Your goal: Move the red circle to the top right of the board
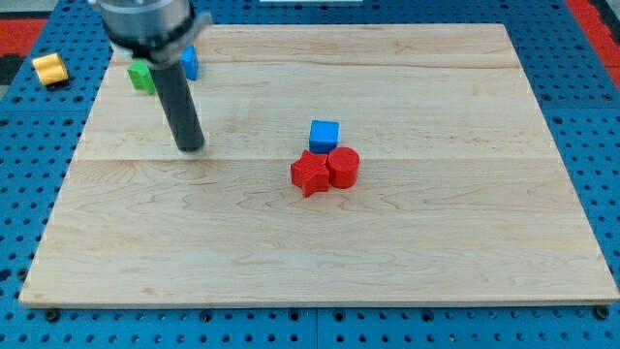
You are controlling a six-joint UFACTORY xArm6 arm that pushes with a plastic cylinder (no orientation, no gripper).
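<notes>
The red circle (343,167) lies near the middle of the wooden board (465,242). It touches a red star (310,174) on its left, and a blue cube (325,134) sits just above the two. My tip (191,147) rests on the board well to the view's left of these blocks, touching none of them.
A green block (141,76) and a blue block (190,62) sit near the board's top left, partly hidden behind the rod. A yellow block (48,69) lies off the board on the blue pegboard at the view's top left.
</notes>
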